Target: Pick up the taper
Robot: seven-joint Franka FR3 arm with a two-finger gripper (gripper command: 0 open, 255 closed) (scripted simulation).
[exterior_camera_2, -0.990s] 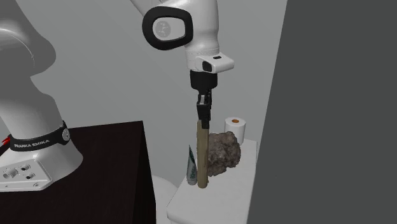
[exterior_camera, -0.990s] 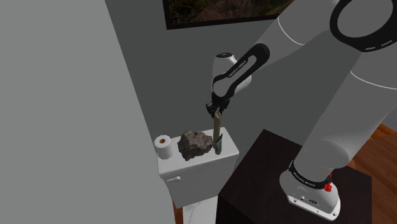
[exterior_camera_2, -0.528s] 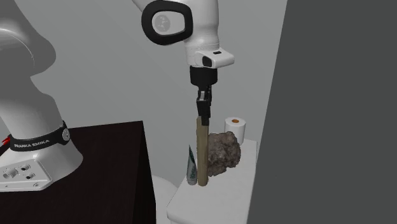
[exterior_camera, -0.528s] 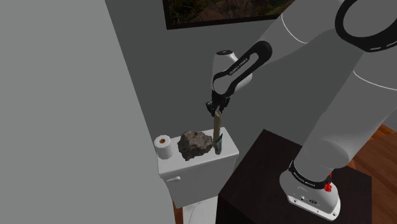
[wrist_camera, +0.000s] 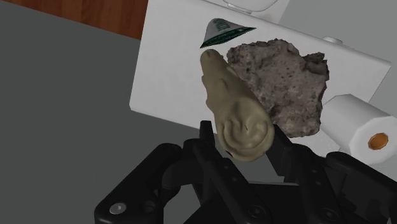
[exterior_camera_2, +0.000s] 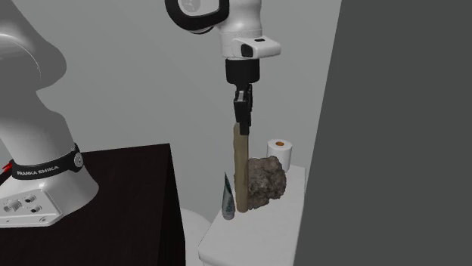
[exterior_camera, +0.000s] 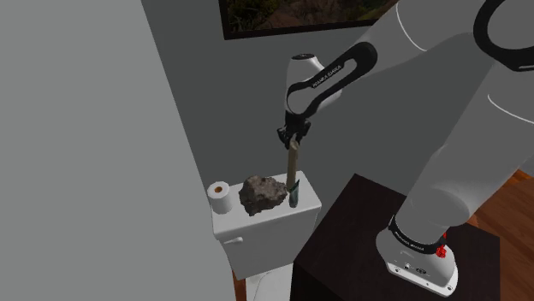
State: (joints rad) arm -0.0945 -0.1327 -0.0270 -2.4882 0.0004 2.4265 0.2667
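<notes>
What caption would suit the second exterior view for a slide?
Black gripper clasps a tan taper upright beside a rock on the white tank.

A plain grey wall is seen near, on the shoulder view's left, and a darker grey wall is set farther off behind it. A dark-framed picture is hung high on that far wall. A white toilet cistern is placed just beside the near wall's edge. A floor of reddish-brown wooden boards is shown at the right. The room is evenly, softly lit.
</notes>
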